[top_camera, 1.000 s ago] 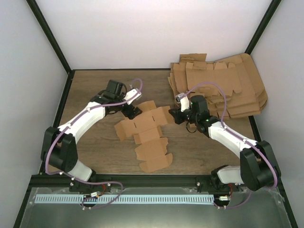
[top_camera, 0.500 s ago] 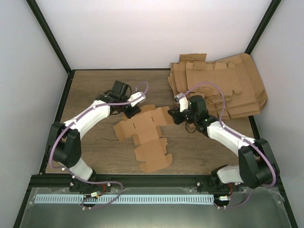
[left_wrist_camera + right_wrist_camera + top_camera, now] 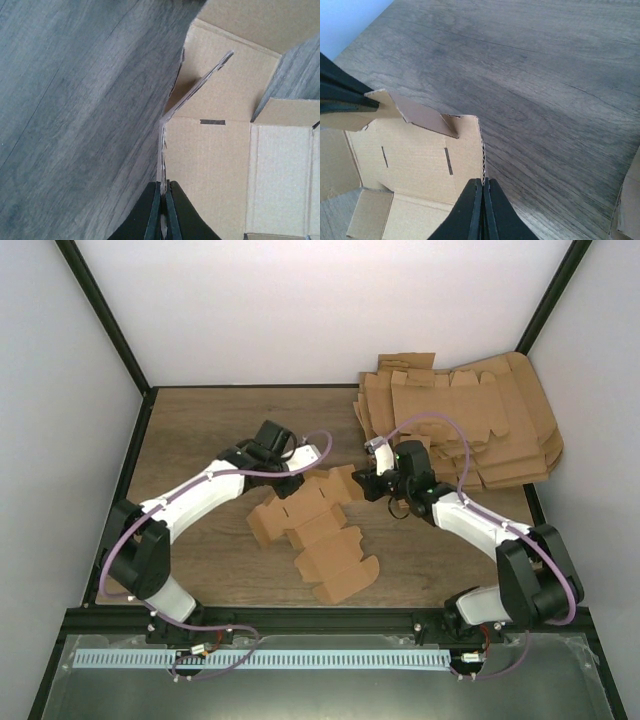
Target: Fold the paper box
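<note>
L arm [image 3: 200,490] swung right, L tool [image 3: 163,197] clamped on paper box [image 3: 318,540] flap; R tool [image 3: 483,187] clamps opposite edge.

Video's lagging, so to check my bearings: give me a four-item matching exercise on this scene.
Things: 1 left gripper; 2 right gripper; 3 paper box; 4 pile of flat cardboard sheets.
States: A stacked at far right; B shut on box edge nearest the pile; C held at two edges, mostly flat; D shut on a raised flap away from the pile.
Pairs: 1-D; 2-B; 3-C; 4-A.
</note>
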Robot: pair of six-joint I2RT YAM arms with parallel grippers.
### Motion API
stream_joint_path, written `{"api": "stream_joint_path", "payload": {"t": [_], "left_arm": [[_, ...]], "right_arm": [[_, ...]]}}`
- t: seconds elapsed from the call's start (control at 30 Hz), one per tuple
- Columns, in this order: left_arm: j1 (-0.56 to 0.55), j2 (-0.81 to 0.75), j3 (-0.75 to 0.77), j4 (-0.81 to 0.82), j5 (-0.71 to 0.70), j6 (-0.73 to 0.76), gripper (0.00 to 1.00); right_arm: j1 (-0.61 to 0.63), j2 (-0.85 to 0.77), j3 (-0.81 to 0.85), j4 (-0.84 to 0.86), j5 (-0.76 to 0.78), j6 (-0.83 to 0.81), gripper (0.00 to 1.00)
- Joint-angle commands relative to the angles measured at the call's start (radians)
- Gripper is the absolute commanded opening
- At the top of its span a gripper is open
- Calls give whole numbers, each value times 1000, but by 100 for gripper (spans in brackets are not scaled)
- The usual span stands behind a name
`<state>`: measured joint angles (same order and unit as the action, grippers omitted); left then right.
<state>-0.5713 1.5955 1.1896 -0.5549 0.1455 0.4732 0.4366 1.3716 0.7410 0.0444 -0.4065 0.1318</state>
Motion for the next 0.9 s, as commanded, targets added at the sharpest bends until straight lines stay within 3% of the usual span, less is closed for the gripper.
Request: {"api": "stream_joint_path", "payload": {"t": [0.0,0.3,0.6,0.87], "left_arm": [[-40,-28,-29,-3,-128,-9,4],[-137,-66,-64,32,-313,-99,4],[-200,-51,-61,13,-441,-162,4],[-205,-68,-86,30,-458,-215,4]], "right_arm": [[9,20,44,39,22,16,2],[18,22,36,76,26,43,8],[24,-24,-48,147,80,112,24],[23,-112,-75,110,123,137,41]]}}
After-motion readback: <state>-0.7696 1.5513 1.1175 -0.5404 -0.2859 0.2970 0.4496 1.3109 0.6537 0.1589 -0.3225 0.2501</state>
